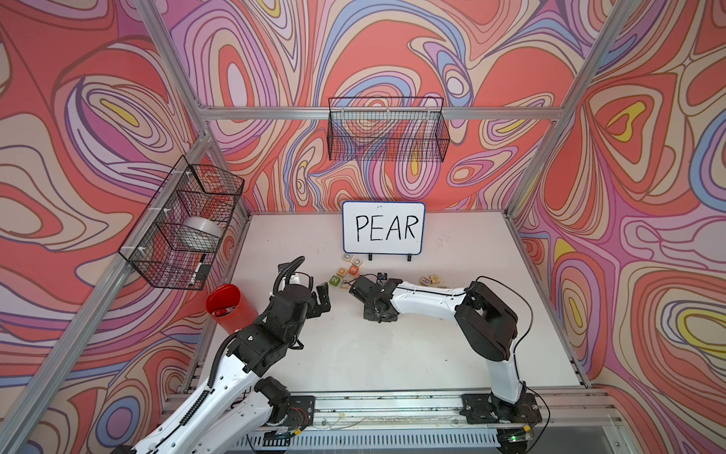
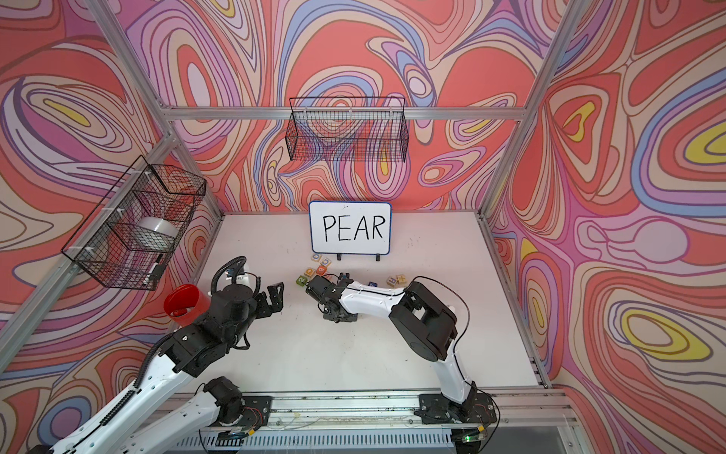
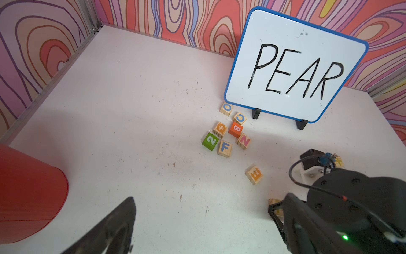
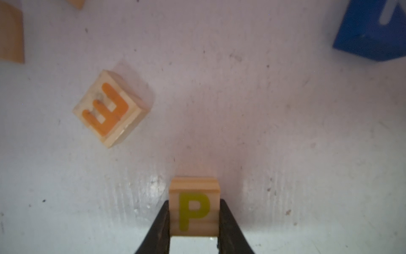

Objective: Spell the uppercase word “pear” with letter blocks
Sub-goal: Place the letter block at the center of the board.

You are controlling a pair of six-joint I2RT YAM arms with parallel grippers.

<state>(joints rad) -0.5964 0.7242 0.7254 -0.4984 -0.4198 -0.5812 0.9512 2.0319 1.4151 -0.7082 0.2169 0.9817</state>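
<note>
We have the P block [image 4: 194, 198] pinched in the right gripper [image 4: 194, 220]. The jaws are closed flat against its 2 opposite side faces, and the yellow letter faces up at the wrist camera. It sits near the middle of the table [image 1: 393, 353], just on the near side of the loose cluster of blocks in front of the whiteboard [image 1: 383, 227]. We cannot tell whether it has left the surface yet. The left gripper [image 1: 321, 300] hangs spread wide and empty, off to the left.

The grip looks square, so we judge the job now is a clean lift and carry. We should rise straight up before moving sideways, because the E block [image 4: 111, 107] lies skewed close by, between the held P and the cluster. A solid blue cube [image 4: 371, 28] is also within reach of a careless swing.

P opens the word, so we should set it at the left end of the bare stretch on the near side of the cluster, leaving room to its right for 3 more letters. We should keep the wrist level so the letter stays on top, and turn it to read the same way as the board. We should put the block fully down before letting go, then back straight up so the fingers do not drag it askew.
</note>
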